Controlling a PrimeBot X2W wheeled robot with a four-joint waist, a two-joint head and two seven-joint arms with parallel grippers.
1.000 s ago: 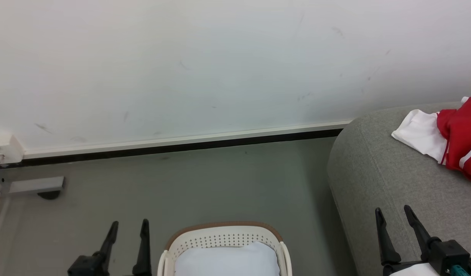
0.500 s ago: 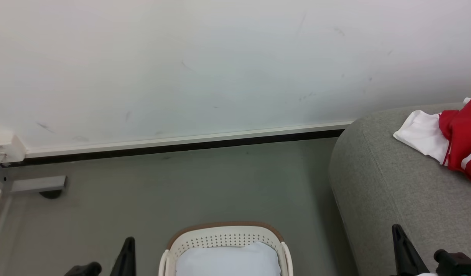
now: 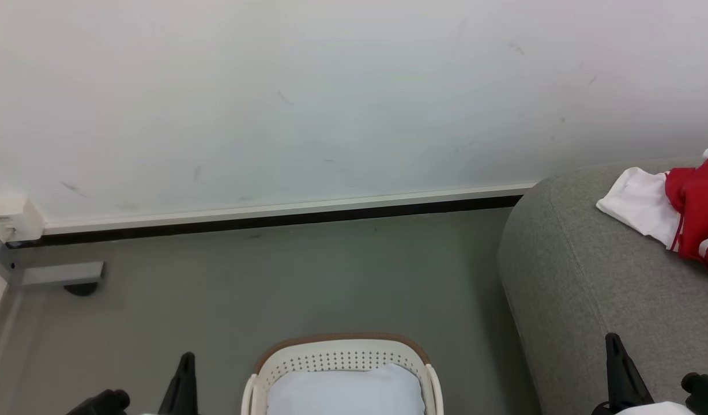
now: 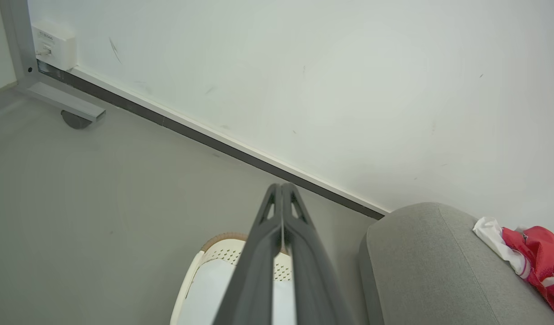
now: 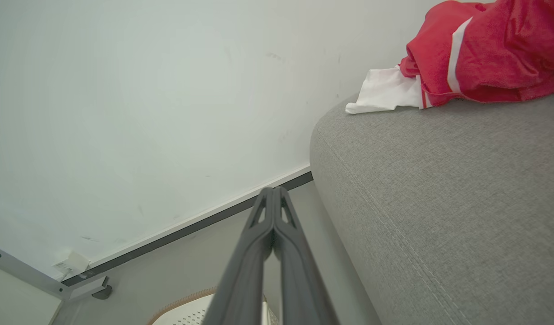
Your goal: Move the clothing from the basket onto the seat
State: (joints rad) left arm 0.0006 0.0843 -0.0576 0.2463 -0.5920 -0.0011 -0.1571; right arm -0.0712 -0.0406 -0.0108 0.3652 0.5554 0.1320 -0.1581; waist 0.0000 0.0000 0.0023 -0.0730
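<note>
The cream basket (image 3: pixel 338 347) with its brown rim stands on the floor at the bottom centre, its inside a smooth pale blue-white surface. Right of it rises the grey seat (image 3: pixel 584 288). On the seat's far right lie the red striped clothing (image 3: pixel 697 210) and a white piece (image 3: pixel 636 204). My left gripper (image 3: pixel 185 358) is low, left of the basket, and shut with nothing in it (image 4: pixel 282 186). My right gripper (image 3: pixel 612 341) hangs over the seat's front, also shut and empty (image 5: pixel 272 189). The right wrist view shows the red clothing (image 5: pixel 484 49) from close by.
A white wall with a dark baseboard (image 3: pixel 273 220) runs behind. Grey floor (image 3: pixel 302 276) lies between the wall and the basket. A grey metal foot (image 3: pixel 60 275) and a white wall box (image 3: pixel 11 222) sit at the far left.
Both grippers sank toward the bottom edge of the head view, and their fingers, spread a second ago, came together. The camera shifted slightly.
</note>
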